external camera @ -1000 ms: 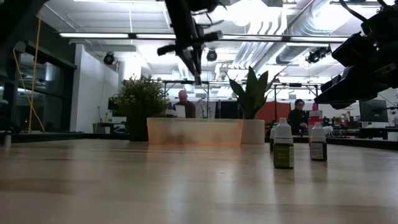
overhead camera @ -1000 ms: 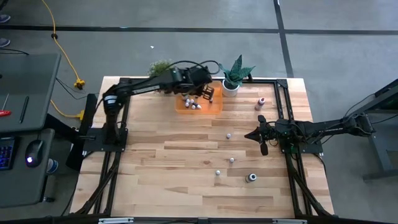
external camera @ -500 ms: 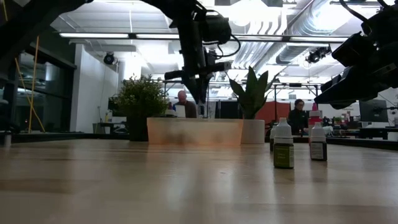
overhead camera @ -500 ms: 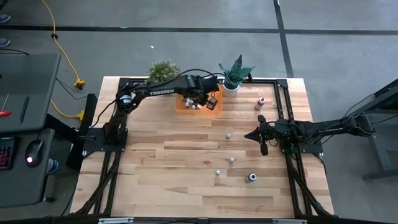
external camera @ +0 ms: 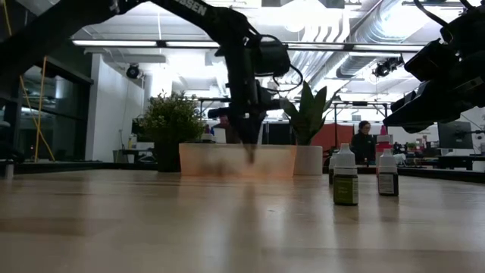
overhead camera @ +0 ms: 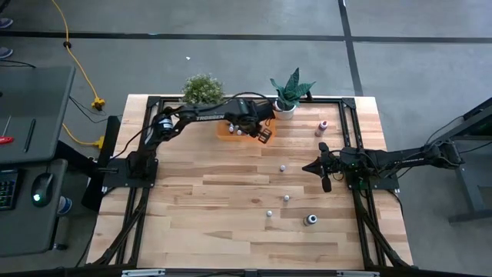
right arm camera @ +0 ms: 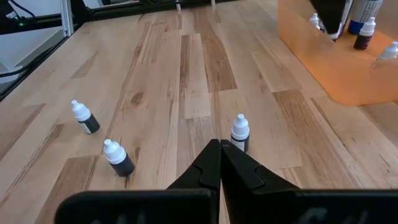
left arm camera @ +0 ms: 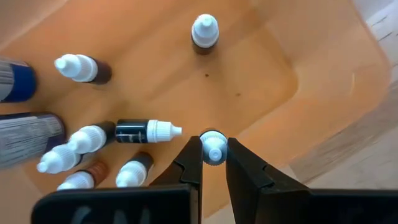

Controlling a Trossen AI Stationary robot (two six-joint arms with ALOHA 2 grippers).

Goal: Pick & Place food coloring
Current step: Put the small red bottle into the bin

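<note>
The left claw (left arm camera: 214, 163) was clamped narrowly on the white cap of a small food coloring bottle (left arm camera: 214, 149), holding it upright just above the floor of the orange tray (left arm camera: 267, 74). A second earlier this claw hung higher over the tray; since then the arm had swung further across and dropped, so that in the low view the claw tip (external camera: 250, 152) sat down behind the tray's translucent wall (external camera: 236, 161).

Around the held bottle, other bottles (left arm camera: 84, 67) were gathered in the tray: some upright, one dark one lying on its side (left arm camera: 146, 130) close beside the claw, and two larger blue ones (left arm camera: 15, 81) at the tray's far side.

Out on the worktop (overhead camera: 215, 208), loose bottles (overhead camera: 283, 167) stood scattered where they had been, with a pink one (overhead camera: 323, 125) near the right frame.

The right claw (right arm camera: 220, 158) was closed on nothing, unmoved, hovering at the worktop's right side (overhead camera: 324, 168). Two potted plants (overhead camera: 202, 87) stood along the far edge.
</note>
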